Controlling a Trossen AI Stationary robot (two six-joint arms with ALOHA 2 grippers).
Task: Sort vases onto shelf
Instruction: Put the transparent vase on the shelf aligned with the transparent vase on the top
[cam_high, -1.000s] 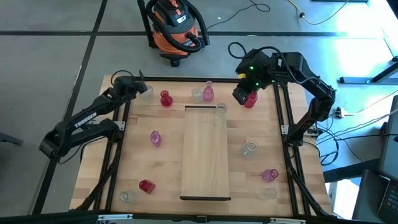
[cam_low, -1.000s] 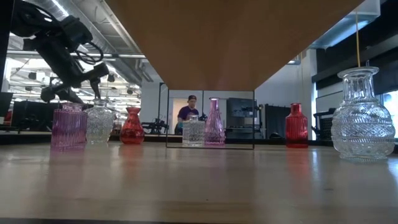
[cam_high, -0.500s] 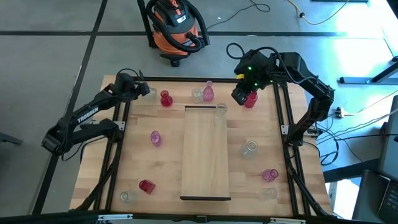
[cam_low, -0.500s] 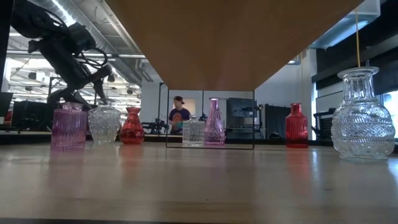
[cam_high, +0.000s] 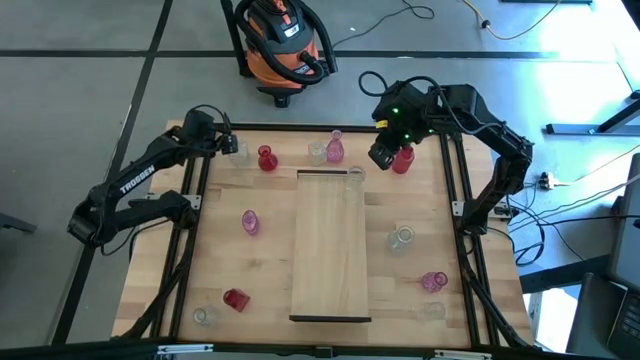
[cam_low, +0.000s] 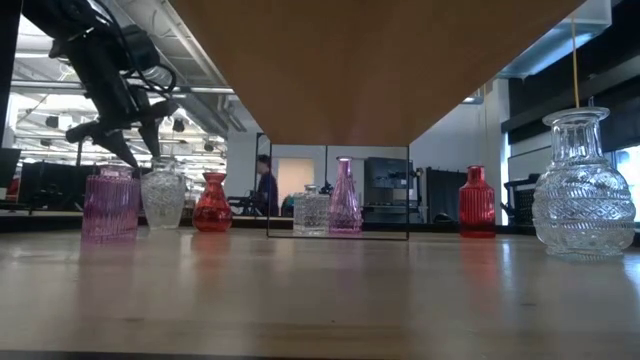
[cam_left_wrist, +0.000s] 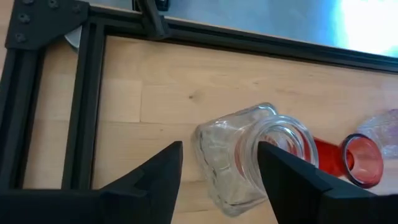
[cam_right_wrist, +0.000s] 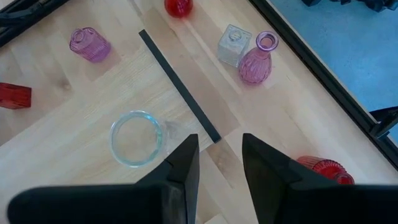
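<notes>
Reaching for a clear vase at the counter's far left corner

Left pincer (cam_left_wrist: 217, 171) stands open, its fingers still above the clear vase (cam_left_wrist: 249, 152), beside a red vase (cam_high: 266, 158). Right pincer (cam_right_wrist: 217, 162) hangs open and empty above the shelf's (cam_high: 330, 250) far end, where a clear vase (cam_right_wrist: 136, 138) stands on the shelf.
</notes>
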